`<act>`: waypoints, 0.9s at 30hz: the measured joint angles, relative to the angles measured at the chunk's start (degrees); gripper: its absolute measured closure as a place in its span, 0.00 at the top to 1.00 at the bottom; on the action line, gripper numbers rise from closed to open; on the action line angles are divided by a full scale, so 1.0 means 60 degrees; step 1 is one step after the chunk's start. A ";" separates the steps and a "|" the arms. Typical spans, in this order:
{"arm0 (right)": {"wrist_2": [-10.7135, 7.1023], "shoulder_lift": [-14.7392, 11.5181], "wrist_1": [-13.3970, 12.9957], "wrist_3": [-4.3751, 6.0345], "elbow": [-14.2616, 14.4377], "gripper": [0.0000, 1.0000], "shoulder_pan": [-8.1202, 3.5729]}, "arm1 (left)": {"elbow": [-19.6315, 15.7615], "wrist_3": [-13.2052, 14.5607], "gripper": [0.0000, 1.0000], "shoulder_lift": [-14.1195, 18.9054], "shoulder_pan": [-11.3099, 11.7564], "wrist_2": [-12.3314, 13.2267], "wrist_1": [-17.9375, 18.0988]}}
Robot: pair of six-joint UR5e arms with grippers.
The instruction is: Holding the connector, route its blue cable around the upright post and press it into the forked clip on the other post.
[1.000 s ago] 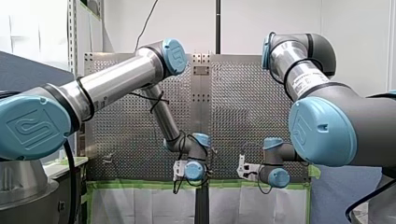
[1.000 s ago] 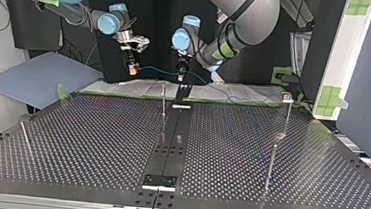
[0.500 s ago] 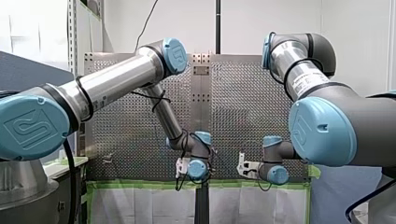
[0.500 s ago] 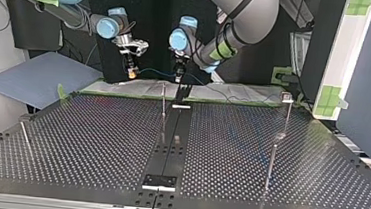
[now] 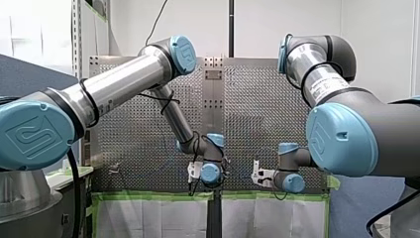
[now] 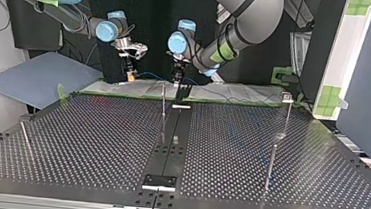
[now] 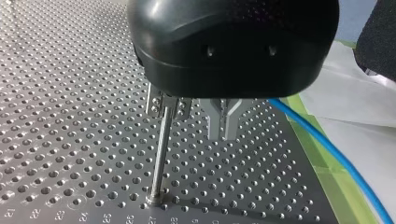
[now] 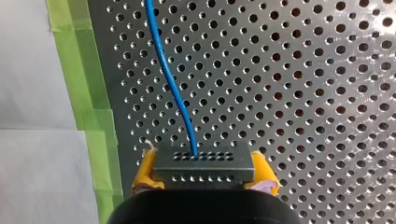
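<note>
In the right wrist view my right gripper [image 8: 204, 173] has its yellow pads [image 8: 145, 172] shut on a black connector [image 8: 204, 161]. The blue cable [image 8: 173, 88] leaves the connector and runs ahead over the perforated plate. In the left wrist view my left gripper [image 7: 224, 133] has its metal fingers shut, with nothing visible between the tips. The cable [image 7: 327, 149] passes beside them. A thin post with a forked clip [image 7: 167, 106] stands just beside those fingers. In the top view my right gripper [image 6: 130, 74] and left gripper [image 6: 177, 76] hang at the table's far edge, with the cable [image 6: 150, 74] strung between them.
Green tape [image 8: 88, 93] and white sheeting border the table edge under both grippers. In the top view another headed post [image 6: 287, 112], a plain post [image 6: 270, 166] and a leaning pin [image 6: 25, 139] stand on the plate. A black strip [image 6: 170, 143] runs down the middle.
Both grippers have crept a little further out over the table edge. My left wrist has drifted toward the front view's right, and the cable has moved with them.
</note>
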 joint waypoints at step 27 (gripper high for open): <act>-0.0207 -0.0739 0.0760 -0.1035 0.0044 0.00 -0.0004 | 0.0004 -0.0026 0.00 0.0095 -0.0011 -0.0218 -0.0109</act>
